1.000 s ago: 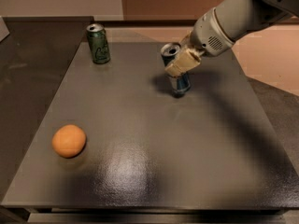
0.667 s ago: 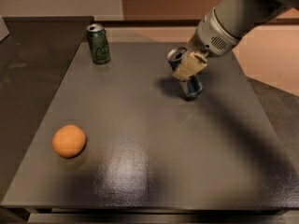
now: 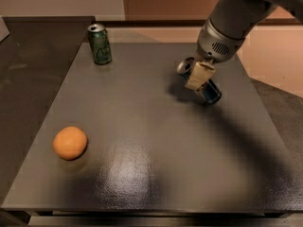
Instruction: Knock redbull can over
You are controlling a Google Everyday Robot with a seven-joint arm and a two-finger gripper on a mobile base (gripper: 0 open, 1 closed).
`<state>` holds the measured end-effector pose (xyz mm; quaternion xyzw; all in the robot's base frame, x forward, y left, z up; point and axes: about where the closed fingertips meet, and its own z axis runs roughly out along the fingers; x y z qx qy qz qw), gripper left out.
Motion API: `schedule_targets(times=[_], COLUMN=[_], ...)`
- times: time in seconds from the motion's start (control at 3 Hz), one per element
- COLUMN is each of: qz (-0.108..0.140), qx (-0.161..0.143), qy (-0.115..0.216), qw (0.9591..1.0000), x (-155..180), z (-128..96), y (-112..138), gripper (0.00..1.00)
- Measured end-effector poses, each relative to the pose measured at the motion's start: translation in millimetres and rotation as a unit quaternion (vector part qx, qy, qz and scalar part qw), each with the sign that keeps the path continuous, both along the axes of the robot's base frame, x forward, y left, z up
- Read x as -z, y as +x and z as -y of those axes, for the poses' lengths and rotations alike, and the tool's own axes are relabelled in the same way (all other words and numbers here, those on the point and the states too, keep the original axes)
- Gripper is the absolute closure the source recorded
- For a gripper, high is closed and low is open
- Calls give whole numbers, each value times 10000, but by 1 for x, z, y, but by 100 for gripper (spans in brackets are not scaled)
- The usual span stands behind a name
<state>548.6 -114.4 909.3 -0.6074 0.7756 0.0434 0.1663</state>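
Note:
The redbull can (image 3: 211, 92), blue and silver, is tipped far over on the dark table (image 3: 142, 126) at the right back. Its silver top points left and back, its base points right and front. My gripper (image 3: 197, 78) comes down from the upper right and sits right on the can's middle, covering part of it. The can does not rest flat on the table but is still partly lifted.
A dark green can (image 3: 100, 44) stands upright at the table's back left. An orange (image 3: 70, 143) lies at the front left. The table's right edge runs close behind the arm, with a light floor beyond.
The redbull can has gone from nearly upright to strongly tipped, its base swinging right and toward the front. The gripper has moved right with it.

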Motion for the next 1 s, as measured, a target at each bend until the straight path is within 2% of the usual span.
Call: schedule_targets(times=[0.67,1.0], qz=[-172,-205], qx=[-197,-427], qy=[-661,-734], qw=[9975,9962], x=[25,32], z=[-5,-14], y=[4,6], gripper=[35,12])
